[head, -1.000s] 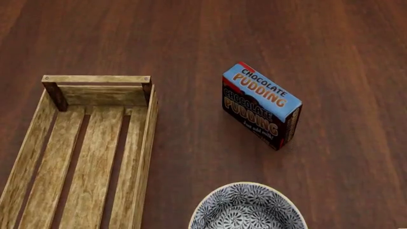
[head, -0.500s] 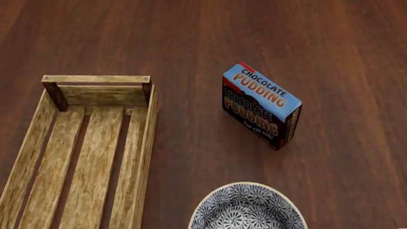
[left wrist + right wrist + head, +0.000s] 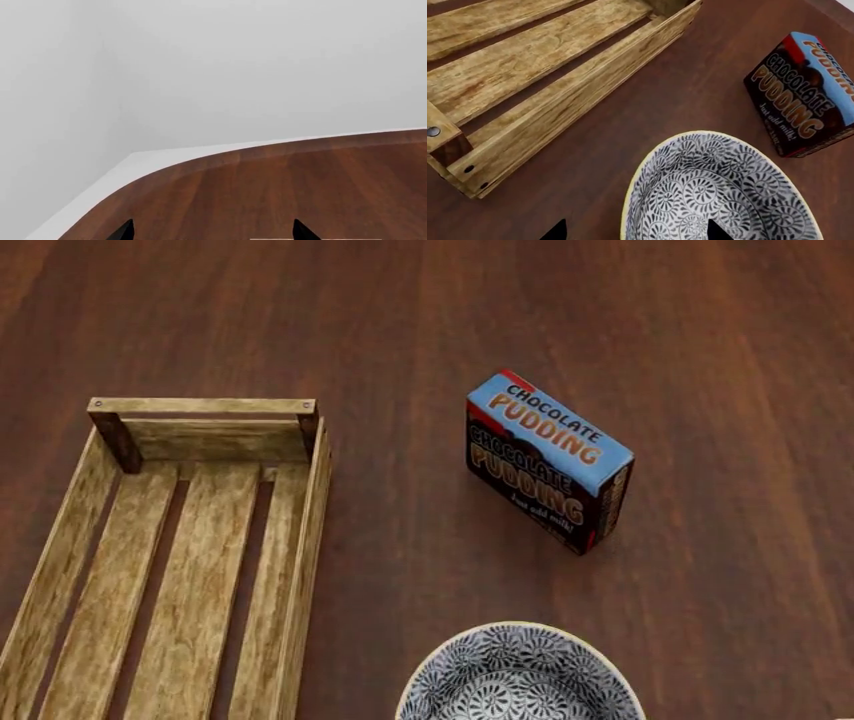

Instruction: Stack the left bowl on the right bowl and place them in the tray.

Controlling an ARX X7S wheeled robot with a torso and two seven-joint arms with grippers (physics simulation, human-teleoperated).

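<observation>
Bowl (image 3: pixel 724 192): rigid, glazed, probably slippery and breakable; directly ahead of right pincer (image 3: pixel 635 231).
Grip point: thin rim edge.
Right pincer: spread, empty.
Left pincer (image 3: pixel 212 232): spread, empty.

Nothing shifts in the head view: tray (image 3: pixel 174 570), patterned bowl (image 3: pixel 521 680) and pudding box (image 3: pixel 547 462) match the earlier frames.

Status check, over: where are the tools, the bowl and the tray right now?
Both tools open, empty. One patterned bowl beside the tray, not in it. Second bowl unseen. Pudding box stands clear.
</observation>
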